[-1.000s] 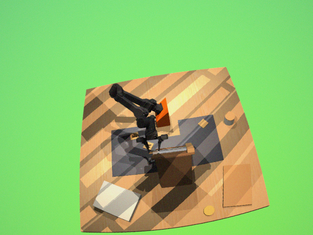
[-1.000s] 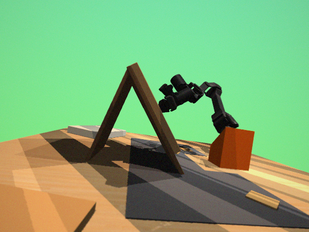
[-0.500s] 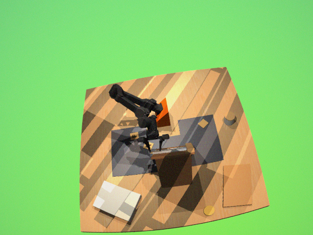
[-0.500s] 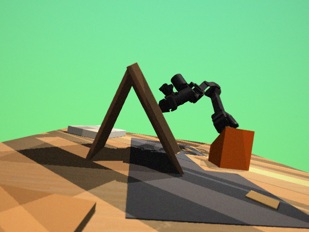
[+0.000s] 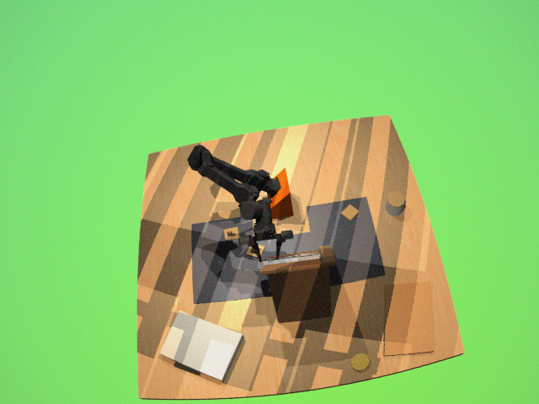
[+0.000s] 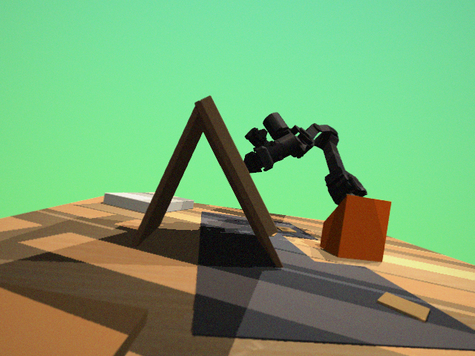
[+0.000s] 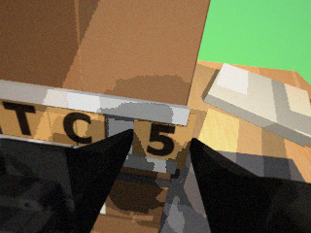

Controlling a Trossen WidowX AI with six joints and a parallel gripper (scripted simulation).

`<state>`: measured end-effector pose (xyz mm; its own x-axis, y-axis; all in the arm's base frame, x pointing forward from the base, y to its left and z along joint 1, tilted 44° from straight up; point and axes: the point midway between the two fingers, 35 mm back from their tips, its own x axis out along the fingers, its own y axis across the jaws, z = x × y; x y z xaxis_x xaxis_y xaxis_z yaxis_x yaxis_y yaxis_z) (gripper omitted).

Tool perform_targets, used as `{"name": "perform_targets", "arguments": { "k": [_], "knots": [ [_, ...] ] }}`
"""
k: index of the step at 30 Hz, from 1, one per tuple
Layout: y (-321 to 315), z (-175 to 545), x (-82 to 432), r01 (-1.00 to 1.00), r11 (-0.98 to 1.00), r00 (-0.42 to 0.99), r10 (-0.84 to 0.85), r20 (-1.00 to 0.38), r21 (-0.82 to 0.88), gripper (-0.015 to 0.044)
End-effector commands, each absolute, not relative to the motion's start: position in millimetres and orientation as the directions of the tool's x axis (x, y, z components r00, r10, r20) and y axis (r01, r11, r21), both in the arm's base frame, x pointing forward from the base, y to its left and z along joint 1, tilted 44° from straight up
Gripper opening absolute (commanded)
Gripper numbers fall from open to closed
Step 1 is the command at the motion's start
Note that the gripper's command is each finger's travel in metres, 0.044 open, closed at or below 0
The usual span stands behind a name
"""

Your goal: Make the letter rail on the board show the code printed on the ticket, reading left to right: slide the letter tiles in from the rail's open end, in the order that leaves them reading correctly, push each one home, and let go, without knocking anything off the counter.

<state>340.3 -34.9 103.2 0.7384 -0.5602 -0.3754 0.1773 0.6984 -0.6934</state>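
Note:
My gripper [image 5: 269,259] [image 7: 161,137] is shut on the "5" tile [image 7: 160,141], upright between the fingertips. The tile is within the open end of the rail [image 7: 73,97] [image 5: 291,259], its outer edge slightly past the upper lip's end. A "T" tile [image 7: 19,118] and a "C" tile [image 7: 78,127] sit left of it in the rail, with a narrow gap between "C" and "5". The rail is on the brown A-frame board [image 5: 302,295] [image 6: 230,165] [image 7: 136,44]. An "F" tile [image 5: 232,233] and a partly hidden tile [image 5: 254,251] lie on the mat. The ticket's print is not visible.
An orange wedge block [image 5: 280,193] [image 6: 364,230] stands behind the dark mat [image 5: 356,247] [image 6: 306,294]. A blank-looking tile [image 5: 349,212] [image 6: 403,306] lies on the mat. Around are a white slab [image 5: 202,345] [image 6: 149,201] [image 7: 262,102], a can [image 5: 395,204], a yellow disc [image 5: 360,361] and a flat brown panel [image 5: 408,319].

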Motion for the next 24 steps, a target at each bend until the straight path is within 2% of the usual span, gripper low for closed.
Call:
{"name": "perform_targets", "arguments": {
  "k": [1,24],
  "knots": [
    [-34.1,102.5,340.6,0.184,0.699,0.737,-0.564,-0.373,-0.691,0.0],
    [-24.3,94.8,344.5,0.185,0.699,0.737,-0.564,-0.374,-0.691,0.0]
  ]
}}
